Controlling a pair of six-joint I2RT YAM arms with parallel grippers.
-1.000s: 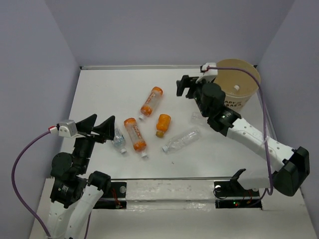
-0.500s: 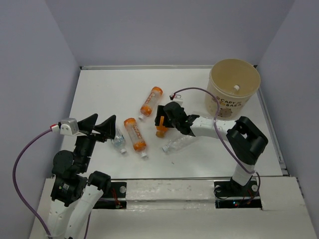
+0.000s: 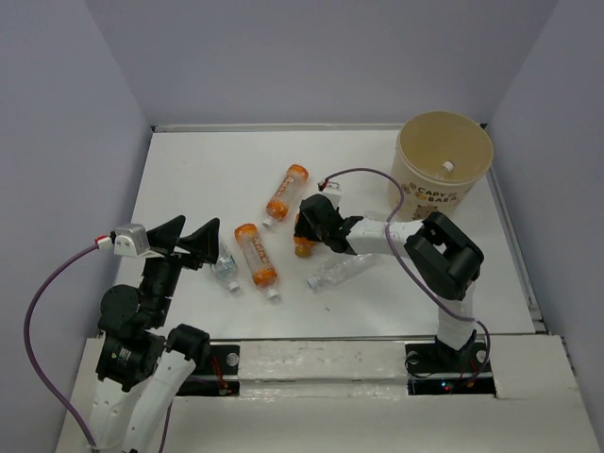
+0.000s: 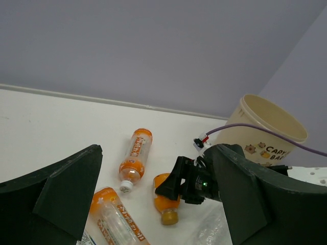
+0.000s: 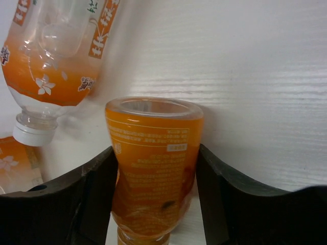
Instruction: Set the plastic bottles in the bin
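Orange bottle (image 5: 153,132) lies on the desk (image 3: 208,170); my right hand (image 5: 156,168) grips its sides, ready for carrying to the bin (image 3: 420,193).

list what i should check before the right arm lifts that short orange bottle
1. Right jaws flank the short orange plastic bottle on both sides: ok
2. Grip firm enough to lift: cannot tell
3. Round tan paper bin upright, mouth open: ok
4. Long orange-labelled plastic bottle beside it clear of the jaws: ok
5. Left jaws open, off to the side: ok
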